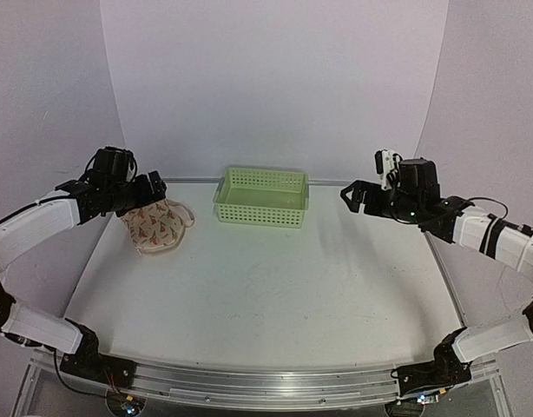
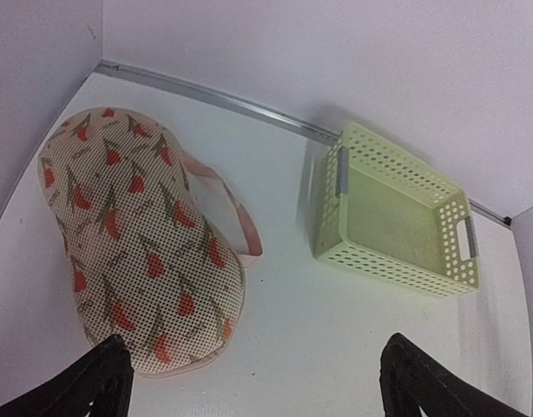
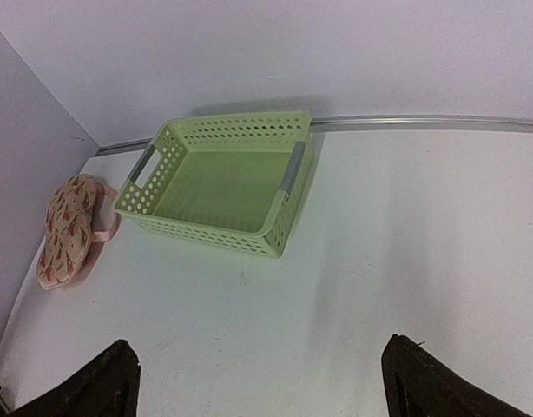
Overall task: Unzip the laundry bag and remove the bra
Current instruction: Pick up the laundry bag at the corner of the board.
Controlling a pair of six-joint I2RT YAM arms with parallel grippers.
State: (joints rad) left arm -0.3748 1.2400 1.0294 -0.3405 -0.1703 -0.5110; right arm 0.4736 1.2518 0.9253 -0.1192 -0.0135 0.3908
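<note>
The laundry bag (image 1: 155, 226) is a cream two-lobed pouch with reddish sprigs and pink edging. It lies closed at the far left of the table and shows in the left wrist view (image 2: 136, 243) and the right wrist view (image 3: 67, 228). A pink strap loop (image 2: 236, 208) sticks out on its right side. The bra is hidden. My left gripper (image 1: 143, 193) hovers above the bag's back edge, open and empty; in its wrist view (image 2: 253, 382) the fingers stand wide apart. My right gripper (image 1: 360, 196) is open and empty above the right side of the table, and its wrist view (image 3: 258, 382) shows the same.
A light-green perforated basket (image 1: 261, 196) stands empty at the back centre, right of the bag; it shows in the left wrist view (image 2: 397, 217) and the right wrist view (image 3: 219, 182). Walls close the back and sides. A metal rail (image 1: 249, 387) runs along the near edge.
</note>
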